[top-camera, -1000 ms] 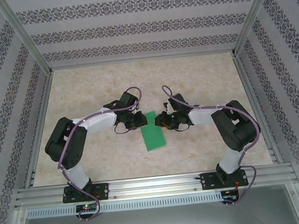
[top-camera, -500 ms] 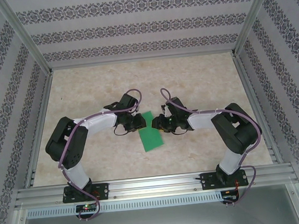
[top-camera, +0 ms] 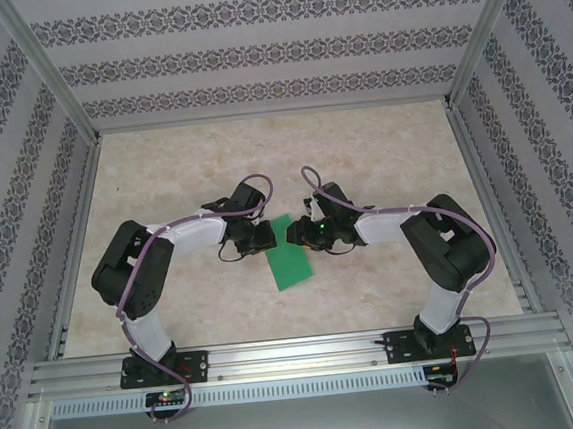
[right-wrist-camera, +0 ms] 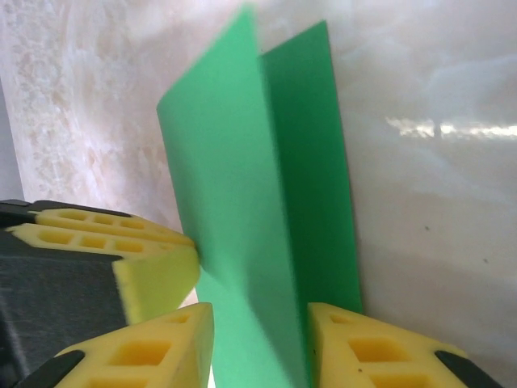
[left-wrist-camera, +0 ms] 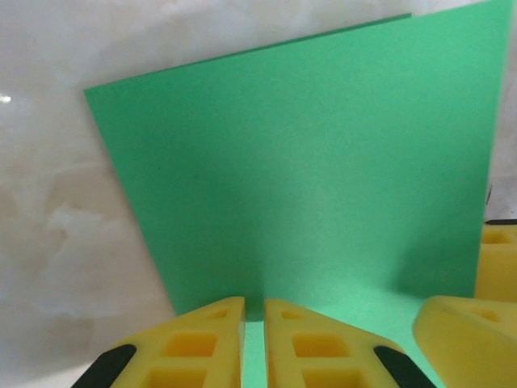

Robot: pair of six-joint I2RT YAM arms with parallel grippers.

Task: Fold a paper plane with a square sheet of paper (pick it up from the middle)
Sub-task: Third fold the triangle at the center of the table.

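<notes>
The thin bright green square sheet of paper [left-wrist-camera: 307, 162] looks matt and smooth, with one crisp crease; beneath it the pale marbled tabletop [top-camera: 382, 156] is smooth and faintly glossy; touching it, yellow hollow-celled fingers [left-wrist-camera: 202, 339] look like matt plastic

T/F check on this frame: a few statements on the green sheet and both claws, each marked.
1. The square sheet of paper lies flat and unfolded on the table. False: it is creased, with one flap raised off the other.
2. The right claw has its fingers apart, with the raised flap between them. True.
3. The left claw is wide open. False: its fingers are closed to a thin gap on the sheet's edge.
4. In the top view, both claws meet at the sheet's far end. True.
</notes>
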